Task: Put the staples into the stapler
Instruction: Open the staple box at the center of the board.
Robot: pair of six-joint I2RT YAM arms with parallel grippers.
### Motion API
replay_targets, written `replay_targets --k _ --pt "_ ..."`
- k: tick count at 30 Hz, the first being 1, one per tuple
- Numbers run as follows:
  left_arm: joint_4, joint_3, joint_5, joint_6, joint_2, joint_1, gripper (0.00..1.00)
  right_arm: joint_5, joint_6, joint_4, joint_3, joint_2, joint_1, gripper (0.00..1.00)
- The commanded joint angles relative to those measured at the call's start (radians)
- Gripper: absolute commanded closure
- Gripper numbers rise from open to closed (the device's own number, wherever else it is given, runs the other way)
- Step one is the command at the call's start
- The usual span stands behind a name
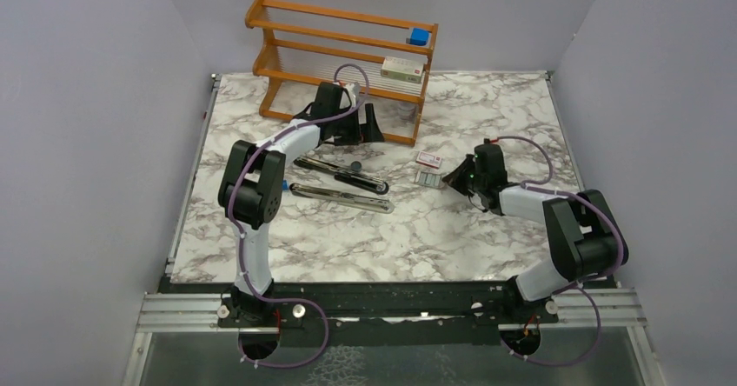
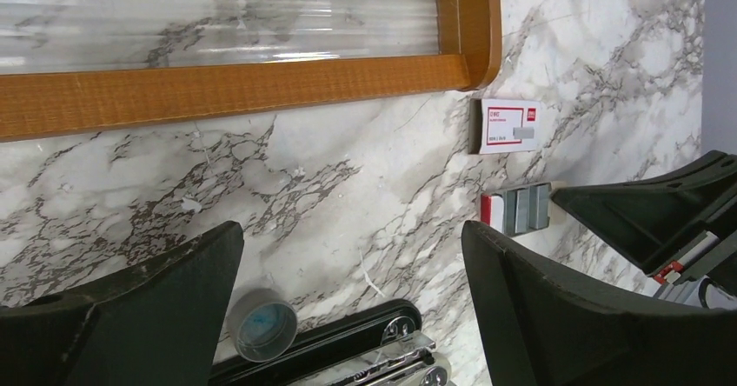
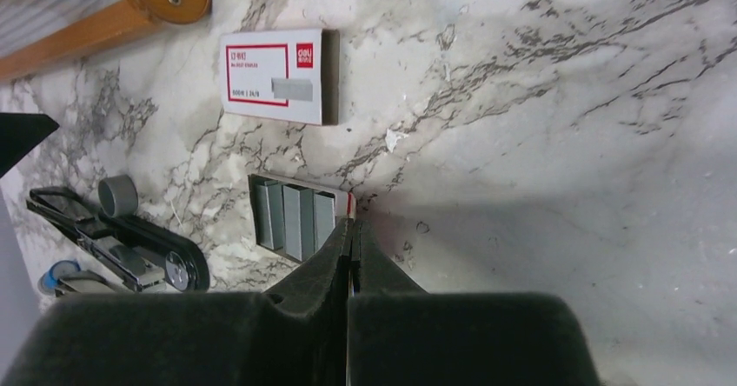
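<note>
From above, two staplers lie side by side just short of the left claw (image 1: pixel 362 129), which hangs by the wooden rack (image 1: pixel 339 43). The right claw (image 1: pixel 452 176) sits right beside the staples (image 1: pixel 427 178), and one small red-and-white box (image 1: pixel 428 158) lies just beyond them. With one stapler open already, I'd say the step in hand is fetching a strip.

From the left wrist, that claw gapes wide and empty. A stapler's end is directly beneath it, with one round cap (image 2: pixel 261 323) alongside.

From the right wrist, the fingers are pressed together, their tips touching the corner of the staples' tray (image 3: pixel 348 202). Nothing shows between them. I count three strips, side by side. Next, I reckon, this claw must part, straddle one strip and lift it without dragging its neighbours.
</note>
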Motion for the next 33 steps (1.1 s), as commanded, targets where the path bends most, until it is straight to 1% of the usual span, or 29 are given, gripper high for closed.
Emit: replay_targets --k 1,5,9,11,14,17,20,23,25,28,30,33 --pt "-0.035 0.024 -0.027 0.040 -0.029 0.006 0.01 -0.039 -0.006 -0.025 -0.020 -0.018 0.014 0.98" --pt "-0.035 0.024 -0.026 0.042 -0.030 0.007 0.01 -0.057 -0.014 -0.021 -0.011 0.007 0.024 0.96" --pt "-0.036 0.024 -0.050 0.046 -0.038 0.010 0.01 -0.069 -0.014 -0.009 0.005 0.031 0.027 0.91" --pt "-0.045 0.027 -0.068 0.054 -0.044 0.014 0.01 -0.056 -0.014 -0.006 0.013 0.025 0.026 0.86" --pt "-0.064 0.035 -0.109 0.077 -0.057 0.021 0.01 -0.023 -0.017 -0.026 0.026 0.003 0.027 0.76" --pt "-0.098 0.052 -0.168 0.108 -0.074 0.023 0.01 0.013 -0.043 -0.056 0.033 -0.030 0.027 0.70" --pt "-0.134 0.067 -0.257 0.147 -0.099 0.024 0.01 0.064 -0.083 -0.092 0.033 -0.093 0.027 0.68" --pt "-0.159 0.069 -0.382 0.174 -0.128 0.031 0.01 0.119 -0.157 -0.135 0.044 -0.158 0.027 0.64" --pt "-0.177 0.073 -0.437 0.171 -0.142 0.048 0.01 0.147 -0.217 -0.152 0.052 -0.190 0.027 0.61" --pt "-0.197 0.078 -0.455 0.147 -0.167 0.090 0.01 0.193 -0.255 -0.201 0.073 -0.226 0.026 0.54" --pt "-0.198 0.064 -0.453 0.126 -0.192 0.123 0.01 0.213 -0.276 -0.262 0.103 -0.234 0.026 0.52" --pt "-0.180 0.019 -0.506 0.090 -0.244 0.160 0.01 0.266 -0.296 -0.330 0.131 -0.249 0.026 0.51"
